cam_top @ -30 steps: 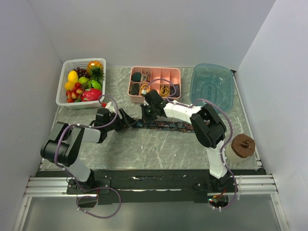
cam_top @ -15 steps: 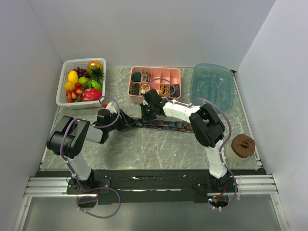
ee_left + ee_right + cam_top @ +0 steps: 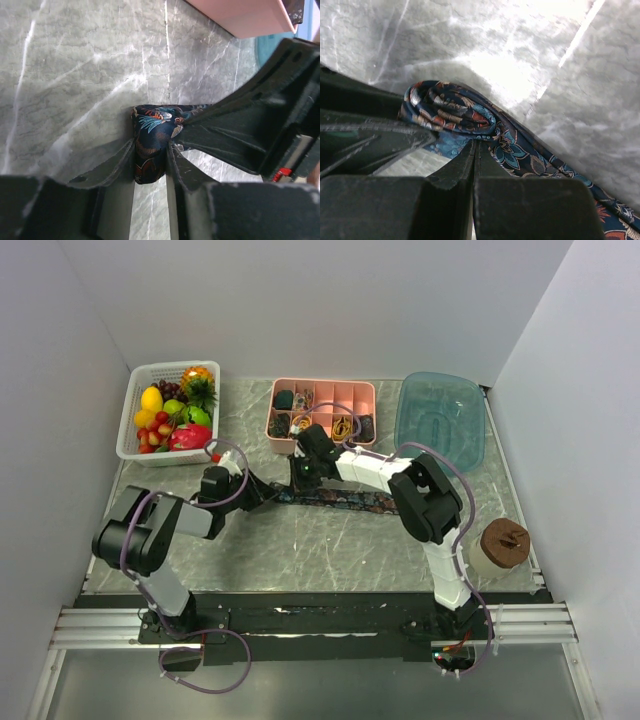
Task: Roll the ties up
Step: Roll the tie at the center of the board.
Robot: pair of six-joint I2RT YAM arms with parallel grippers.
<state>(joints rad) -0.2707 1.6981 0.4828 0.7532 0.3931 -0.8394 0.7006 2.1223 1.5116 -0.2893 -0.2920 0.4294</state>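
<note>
At the near edge of the grey marbled table (image 3: 330,550), 2 black-and-white robot arms are reaching forward, while a squat off-white cylinder with a brown top (image 3: 502,545) is sitting close to the table's right side. Further in, a long narrow necktie of dark navy fabric with a reddish, blue and tan paisley pattern (image 3: 350,502) is lying flat across the middle of the table, running left to right, with its left end wound into a small tight roll. The left gripper (image 3: 268,492) is coming at that roll from the left, and its wrist view shows its 2 dark fingers (image 3: 112,165) closing narrowly on either side of the rolled end (image 3: 152,120), both touching the fabric. The right gripper (image 3: 295,483) is meeting it from the other side, the 2 tools sitting just beside each other over the roll. In the right wrist view, the right gripper (image 3: 475,146) is showing its fingers pressed almost together, only a thin slit between them, their tips resting against the lower edge of the roll (image 3: 447,112). Whether a fold is pinched there cannot be told. The unrolled length is trailing away to the lower right. Along the far side, a white plastic basket of bright toy fruit (image 3: 135,435) is standing at the left, a pink compartment tray of small items (image 3: 322,387) in the centre, and a translucent blue plastic tub (image 3: 440,420) at the right.
</note>
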